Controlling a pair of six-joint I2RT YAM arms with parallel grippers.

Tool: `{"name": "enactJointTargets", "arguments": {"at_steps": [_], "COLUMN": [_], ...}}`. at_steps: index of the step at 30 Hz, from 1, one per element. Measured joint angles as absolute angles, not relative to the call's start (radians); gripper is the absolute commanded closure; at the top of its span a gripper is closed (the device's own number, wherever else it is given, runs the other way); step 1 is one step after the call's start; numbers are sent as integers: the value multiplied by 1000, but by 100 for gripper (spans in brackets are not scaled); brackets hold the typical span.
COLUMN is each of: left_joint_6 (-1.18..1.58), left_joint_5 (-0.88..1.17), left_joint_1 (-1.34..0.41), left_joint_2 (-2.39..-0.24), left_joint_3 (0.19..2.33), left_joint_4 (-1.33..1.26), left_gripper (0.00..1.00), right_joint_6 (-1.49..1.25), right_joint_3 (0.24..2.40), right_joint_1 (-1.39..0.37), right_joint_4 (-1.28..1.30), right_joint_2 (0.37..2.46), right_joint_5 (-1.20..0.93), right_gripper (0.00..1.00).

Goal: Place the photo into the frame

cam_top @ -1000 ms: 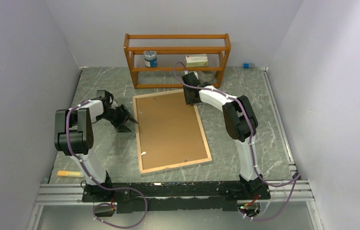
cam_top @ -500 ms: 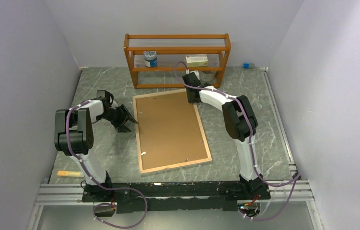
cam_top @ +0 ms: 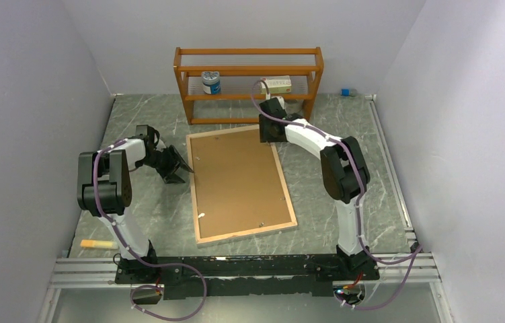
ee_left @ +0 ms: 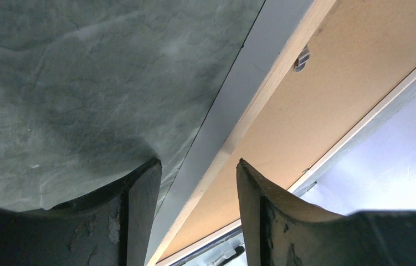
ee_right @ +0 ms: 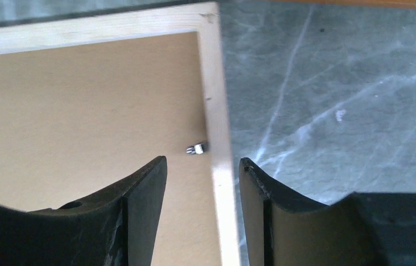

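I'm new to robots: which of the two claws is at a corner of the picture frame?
The right gripper, over the far right corner of the frame; the left gripper sits midway along its long left rim instead.

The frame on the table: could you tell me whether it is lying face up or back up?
Back up: the frame lies flat, its wood-coloured rim and brown backing board facing the top camera.

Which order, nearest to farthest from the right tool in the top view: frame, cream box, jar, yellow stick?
1. frame: its far right corner lies under the right tool.
2. cream box: on the rack shelf just behind.
3. jar: same shelf, farther left.
4. yellow stick: far off at the near left.
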State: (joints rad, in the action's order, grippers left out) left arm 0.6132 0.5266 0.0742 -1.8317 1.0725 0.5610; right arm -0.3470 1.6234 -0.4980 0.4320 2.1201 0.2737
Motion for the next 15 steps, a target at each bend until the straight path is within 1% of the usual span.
{"name": "enactJointTargets", "arguments": {"at_steps": [5,7,10,13,15], "left_joint_6": [614,614,617,617,617], "left_joint_5": [545,559,587,605,612], "left_joint_1": [75,74,75,75,75], "left_joint_2": [-1851,-1861,-1876,-1887,-1891], "left_joint_3": [1076,1077,1077,1078,1078], "left_joint_4": [547,538,526,520,519], "left_gripper": [52,55,58,61,63], "right_joint_6": [-385,-409,-458,-506,-532], "right_joint_3": [1623,1623,1624,1628,1632], "right_joint_1": [-533,-568,-628,-680,-705], "right_joint_4": [400,359,295,220,177], "right_joint_2": [2061,2061,2086,2135,2177], "right_joint_5": [146,69,-53,-160,-212], "right_gripper": [66,69,70,64,64]}}
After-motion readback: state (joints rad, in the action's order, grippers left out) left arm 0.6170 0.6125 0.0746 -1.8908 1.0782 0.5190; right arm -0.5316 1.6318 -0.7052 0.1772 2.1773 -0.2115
